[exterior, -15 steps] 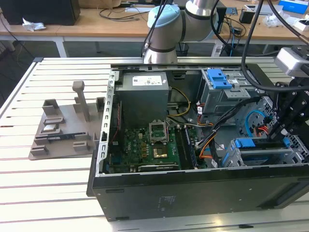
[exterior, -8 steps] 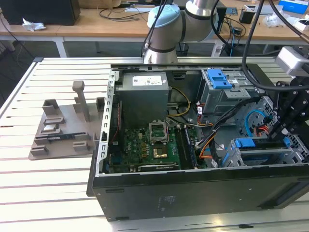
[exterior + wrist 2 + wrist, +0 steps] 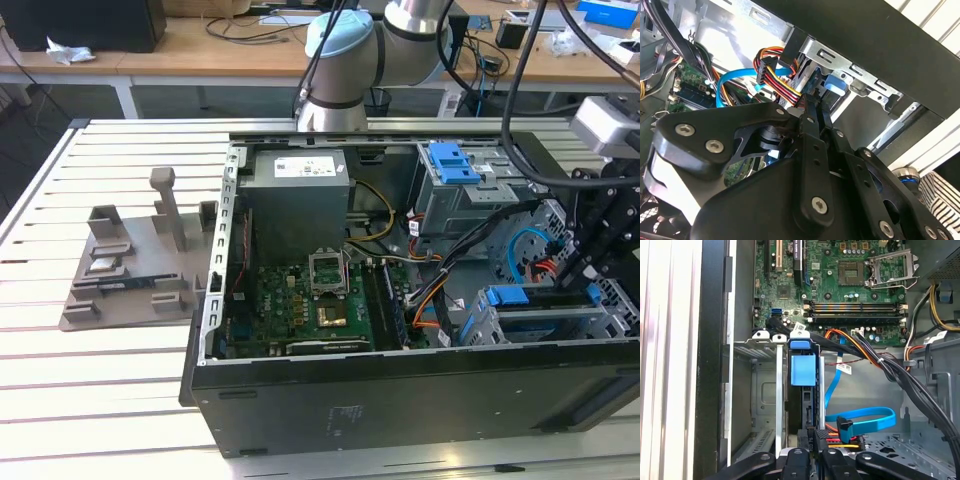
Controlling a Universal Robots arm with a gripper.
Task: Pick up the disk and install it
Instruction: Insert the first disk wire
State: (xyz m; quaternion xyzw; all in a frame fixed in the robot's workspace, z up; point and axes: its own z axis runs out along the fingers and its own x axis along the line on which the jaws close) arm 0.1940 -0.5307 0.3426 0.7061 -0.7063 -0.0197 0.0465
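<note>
Exterior view: gripper (image 3: 585, 265) is reaching into the case's (image 3: 400, 400) near-right drive bay (image 3: 545, 320).
Disk: disk (image 3: 807, 405) is sitting edge-on in the bay, seating.
Grip: cannot tell.

Looking into an open computer case (image 3: 715, 365). A green motherboard (image 3: 840, 290) is lying at the far end, with an empty processor socket (image 3: 892, 267) and long memory slots (image 3: 855, 310). A grey metal cage (image 3: 765, 400) is sitting against the case wall, and a blue latch (image 3: 803, 365) is standing on the bay just beside it. A flat blue cable (image 3: 865, 420) is looping over the case floor. Black cables (image 3: 900, 375) are running diagonally across. Black gripper (image 3: 810, 460) parts are showing at the near edge, next to a connector with red and yellow wires (image 3: 840, 442).
</note>
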